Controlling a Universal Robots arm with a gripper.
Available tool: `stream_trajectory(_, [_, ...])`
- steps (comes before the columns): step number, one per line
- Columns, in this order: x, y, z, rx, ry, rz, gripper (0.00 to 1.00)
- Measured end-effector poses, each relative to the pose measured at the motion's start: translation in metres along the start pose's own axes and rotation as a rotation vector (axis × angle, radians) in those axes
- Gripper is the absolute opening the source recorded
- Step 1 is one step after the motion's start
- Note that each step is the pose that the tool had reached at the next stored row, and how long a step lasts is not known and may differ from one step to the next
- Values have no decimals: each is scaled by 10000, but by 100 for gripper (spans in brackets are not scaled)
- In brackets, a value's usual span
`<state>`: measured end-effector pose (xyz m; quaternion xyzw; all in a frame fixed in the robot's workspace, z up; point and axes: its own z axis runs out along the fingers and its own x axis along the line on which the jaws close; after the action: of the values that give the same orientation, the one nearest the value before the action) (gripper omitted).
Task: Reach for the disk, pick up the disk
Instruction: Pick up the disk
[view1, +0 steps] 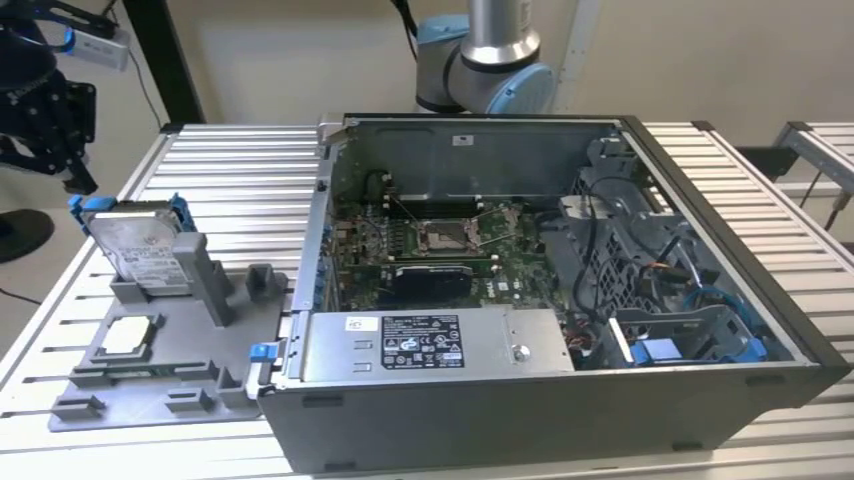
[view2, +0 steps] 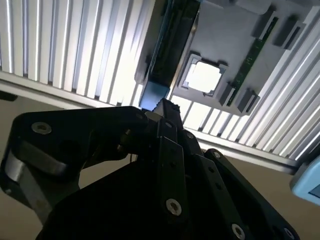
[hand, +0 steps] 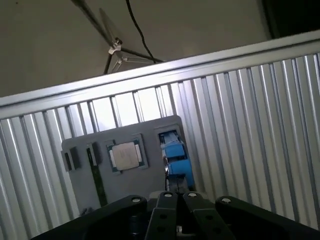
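Observation:
The disk (view1: 138, 246) stands on edge in a slot of the grey holder plate (view1: 147, 385) at the exterior view's left. It is silver with a white label and a blue bracket. My black gripper (view1: 80, 183) hangs above and just to the left of the disk's top edge, apart from it. In both wrist views the fingers look pressed together with nothing between them. The second wrist view has the gripper (view2: 163, 107) right over the disk's blue end (view2: 154, 93). In the first wrist view the disk (hand: 175, 154) appears edge-on beyond the gripper (hand: 176, 196).
A small square silver chip (view1: 127, 335) lies on the plate in front of the disk. An open computer case (view1: 534, 300) with its grey power box (view1: 427, 343) stands to the right. A tall grey post (view1: 211, 275) rises beside the disk. The slatted metal table (view1: 227, 180) lies under everything.

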<state>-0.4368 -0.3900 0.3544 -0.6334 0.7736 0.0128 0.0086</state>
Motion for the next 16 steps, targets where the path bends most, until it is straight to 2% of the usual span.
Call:
stream_trajectory(9, [0, -2, 17, -43, 12, -1552, 0])
stream_trajectory(16, [-1, -6, 17, -50, 15, -1730, 0])
